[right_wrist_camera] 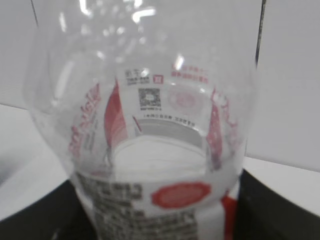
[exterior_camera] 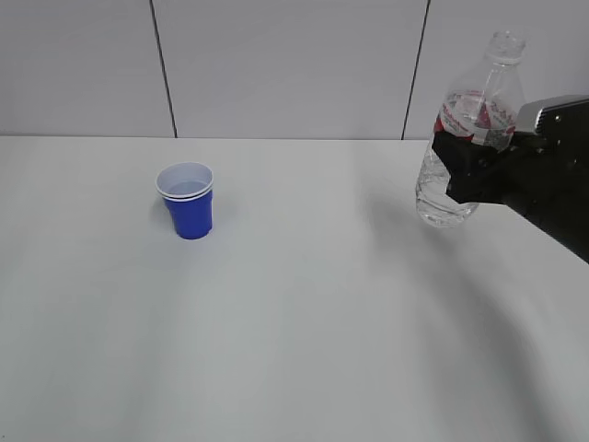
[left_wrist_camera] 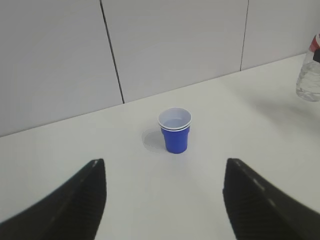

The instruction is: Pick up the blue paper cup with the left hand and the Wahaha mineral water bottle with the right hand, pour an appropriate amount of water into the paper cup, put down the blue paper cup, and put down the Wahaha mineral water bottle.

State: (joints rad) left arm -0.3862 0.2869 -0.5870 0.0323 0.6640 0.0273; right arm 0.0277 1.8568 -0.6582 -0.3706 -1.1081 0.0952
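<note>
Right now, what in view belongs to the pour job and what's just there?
Job:
- blue paper cup, standing on the table, not held
- Wahaha mineral water bottle, capless, upright in the right gripper
- left gripper, open, short of the cup

Just there:
- white table
- panelled wall
Nothing else is lying about.

A: Cup status?
B: Blue paper cup point(exterior_camera: 187, 200) upright on the desk, left half, nearer the back edge. White inside, white rim, looks like two nested. No water visible in it.
A: Bottle?
B: Wahaha mineral water bottle point(exterior_camera: 465, 138) off the desk near the right edge, roughly upright, slight tilt. Clear, capless, red-and-white label, water low in the base.
</note>
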